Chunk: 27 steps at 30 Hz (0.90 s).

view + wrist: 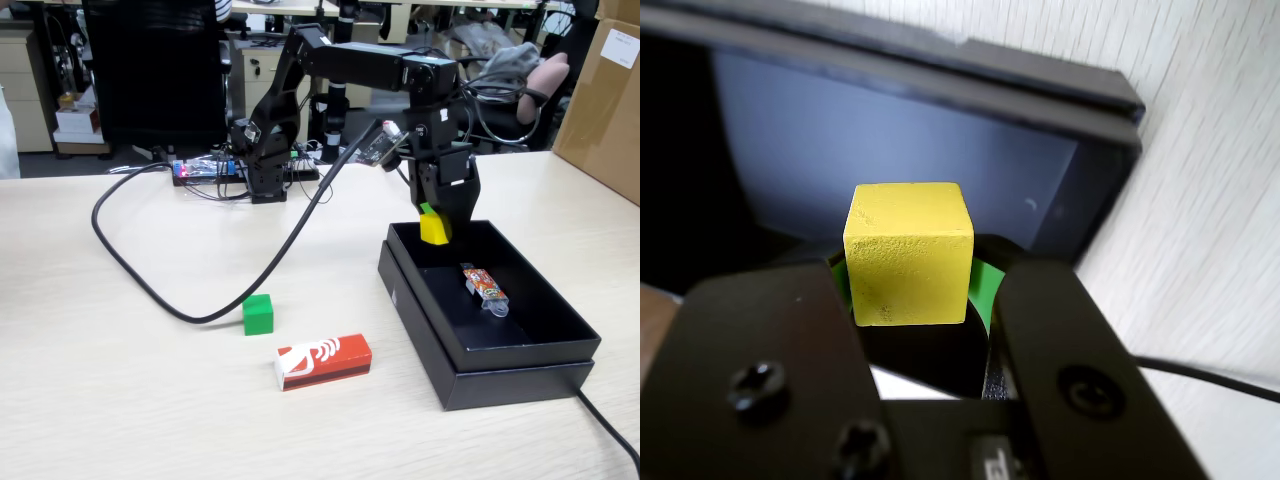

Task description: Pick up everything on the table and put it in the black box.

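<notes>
While poised over the far left corner of the black box (520, 345) at centre right of the fixed view, gripper (436, 226) narrowly parted, jaws pinching yellow cube (908, 253), clear of box floor.

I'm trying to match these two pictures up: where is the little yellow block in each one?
Fixed view: the yellow cube is right of centre, held in the gripper above the far end of the black box.
Wrist view: the yellow cube fills the centre, between the dark jaws.
Shared landmark: the black box, below the cube in both views.
</notes>
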Available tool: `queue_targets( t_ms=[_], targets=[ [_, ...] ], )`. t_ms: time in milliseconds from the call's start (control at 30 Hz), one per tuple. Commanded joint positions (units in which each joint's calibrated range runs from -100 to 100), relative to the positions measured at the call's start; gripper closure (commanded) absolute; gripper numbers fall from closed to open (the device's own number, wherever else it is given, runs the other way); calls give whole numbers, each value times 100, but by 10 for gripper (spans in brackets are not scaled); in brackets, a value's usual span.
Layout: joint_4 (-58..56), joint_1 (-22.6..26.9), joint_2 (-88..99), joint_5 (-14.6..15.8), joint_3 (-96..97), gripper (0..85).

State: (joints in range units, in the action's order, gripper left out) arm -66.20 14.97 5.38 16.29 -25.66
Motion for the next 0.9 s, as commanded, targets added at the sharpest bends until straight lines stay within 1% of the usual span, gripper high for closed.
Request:
queue_targets(
  t_ms=[0, 233, 367, 500, 533, 600, 767, 867],
  targets=[
    [-2, -29, 41, -68, -471, 749],
    [50, -88, -854, -103, -589, 742],
    [50, -73, -911, -151, -589, 642],
    [50, -63, -762, -166, -607, 636],
    [50, -59, -728, -171, -625, 618],
    [50, -29, -601, -200, -652, 547],
    [50, 29, 87, -210, -643, 507],
    [50, 34, 741, -259, -643, 507]
  ],
)
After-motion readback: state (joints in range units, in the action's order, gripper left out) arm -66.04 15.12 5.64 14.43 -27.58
